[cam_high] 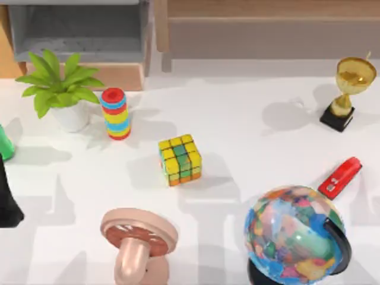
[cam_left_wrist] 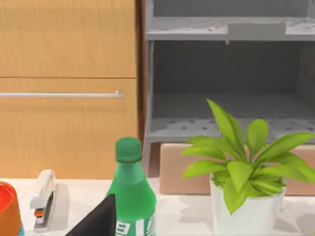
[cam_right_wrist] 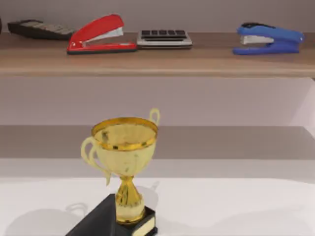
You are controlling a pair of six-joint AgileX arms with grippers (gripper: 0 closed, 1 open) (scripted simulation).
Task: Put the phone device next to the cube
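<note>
Cube (cam_high: 180, 159) sits mid-desk (cam_high: 255, 136), with bare space on its right. The phone should land flat there, close without nudging it. Whether the left pincer (cam_left_wrist: 98, 221), by the green bottle (cam_left_wrist: 130, 191), is wide or narrow I cannot tell.

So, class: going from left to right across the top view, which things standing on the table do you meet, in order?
Green bottle → potted plant → stack of coloured rings → cube → globe → red phone → trophy. The pink fan overlaps the rings' span, so I leave it out.
</note>
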